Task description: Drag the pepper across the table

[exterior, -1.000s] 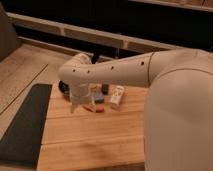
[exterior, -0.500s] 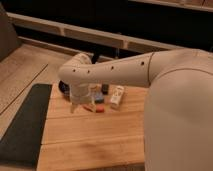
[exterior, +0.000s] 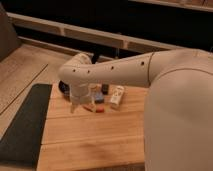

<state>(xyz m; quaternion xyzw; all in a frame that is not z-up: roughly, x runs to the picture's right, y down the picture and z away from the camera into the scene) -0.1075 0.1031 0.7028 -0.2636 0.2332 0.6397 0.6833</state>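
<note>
The pepper point(exterior: 96, 107) is a small red-orange sliver lying on the light wooden table point(exterior: 90, 142), towards its far side. My white arm reaches in from the right, and its wrist bends down over the table's far left part. The gripper point(exterior: 80, 104) hangs just left of the pepper, well above the table top. It does not touch the pepper.
A white remote-like object point(exterior: 116, 96) lies just right of the pepper. A small blue item point(exterior: 105, 89) sits behind them. A dark bowl point(exterior: 63, 88) shows partly behind the wrist. A dark grey mat point(exterior: 22, 125) runs along the table's left edge. My arm's bulk covers the right side.
</note>
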